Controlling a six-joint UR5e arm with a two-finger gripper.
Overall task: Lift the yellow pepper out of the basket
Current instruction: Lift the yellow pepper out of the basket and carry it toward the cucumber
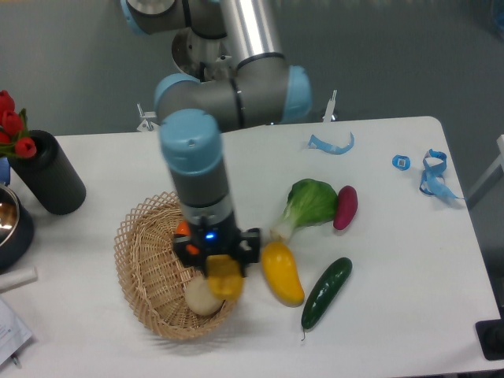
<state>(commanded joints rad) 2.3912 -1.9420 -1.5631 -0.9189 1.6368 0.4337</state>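
Observation:
My gripper [222,276] is shut on the yellow pepper [224,277], a small blocky yellow-orange piece held above the right rim of the basket [146,268]. The oval wicker basket lies at the left of the table. A beige round vegetable [200,298] rests inside it just below the pepper. An orange vegetable [182,229] in the basket is mostly hidden behind my wrist.
Right of the basket lie a smooth yellow squash [282,272], a green cucumber [326,292], a bok choy [306,205] and a purple vegetable [345,207]. A black vase with red tulips [46,179] stands far left. Blue tape scraps [435,175] lie at the back right.

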